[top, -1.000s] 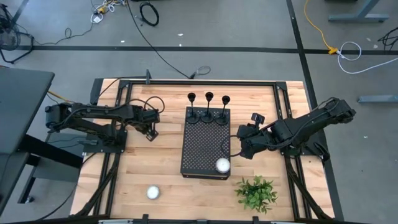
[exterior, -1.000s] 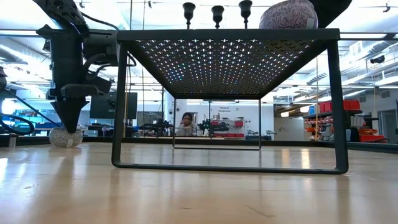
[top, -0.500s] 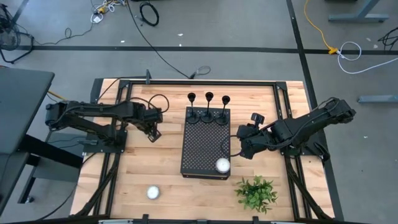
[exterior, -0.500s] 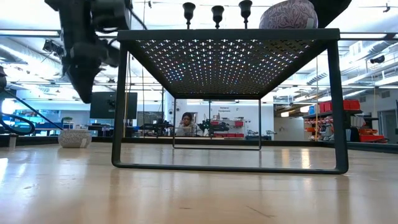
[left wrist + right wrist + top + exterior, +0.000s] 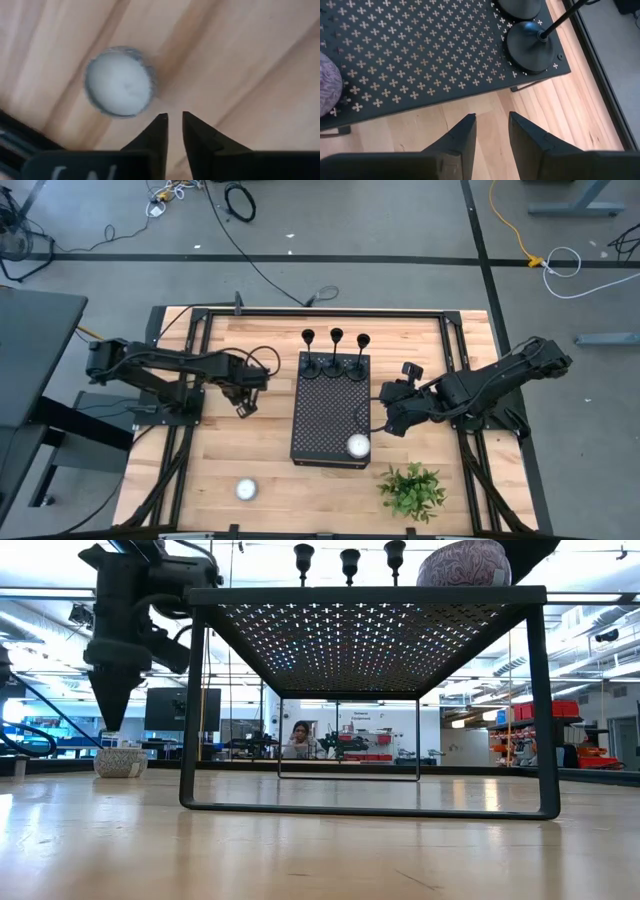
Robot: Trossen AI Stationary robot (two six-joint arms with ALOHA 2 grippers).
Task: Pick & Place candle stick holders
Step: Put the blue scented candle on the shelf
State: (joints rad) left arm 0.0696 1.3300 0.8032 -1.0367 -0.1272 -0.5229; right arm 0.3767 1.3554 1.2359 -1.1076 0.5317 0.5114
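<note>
Wood table (image 5: 260, 455): pale planks carry everything — both arms, the box, the candles and a plant.
Left gripper (image 5: 243, 406): hangs over bare wood on the left side, tips pointing down and clear of the surface in the low view; its fingers (image 5: 156, 131) stand a narrow slit apart with nothing between them.
Tealight in front of left gripper (image 5: 119, 82): a small white round candle on the wood near the front edge, well away from the fingertips.
Perforated box (image 5: 328, 415): black, rectangular, between the two grippers.
Candle stick holders (image 5: 336, 353): three slim black ones stand upright in a row on the far end of the box, to the right of the left gripper — neither gripper touches them.
Round candle on box (image 5: 358, 445): pale, at the box's front right corner, near the right gripper.
Right gripper (image 5: 386, 412): just beside the box's right edge; fingers parted, empty, with wood showing in the gap.
Plant (image 5: 411, 490): green, in front of the right gripper.
</note>
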